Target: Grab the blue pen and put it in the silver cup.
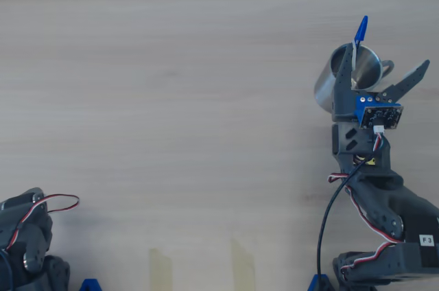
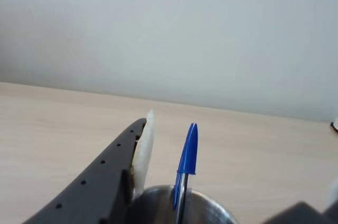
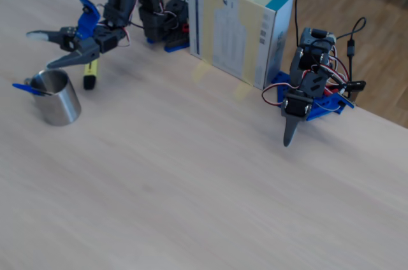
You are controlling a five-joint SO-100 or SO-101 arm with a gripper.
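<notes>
- We find the blue pen standing in the silver cup, near the right edge of the overhead view. Its capped end leans out over the far rim; its lower end sits inside.
- The wrist view confirms this: the pen rises from the cup at the bottom of the picture, cap upward.
- We read the gripper as released. In the overhead view its two fingers are spread wide over the cup, one crossing the cup's left part and one out beyond the handle on the right. We see no finger pressing on the pen.
- The fixed view agrees: the gripper hangs spread just above and behind the cup, and the pen juts out over the cup's left rim.
- A yellow highlighter lies on the table just beyond the cup, untouched. A second arm is parked on the right beside a box.
- We judge the placing as done. What appears to be left is drawing the arm clear without knocking the leaning pen or the cup.
</notes>
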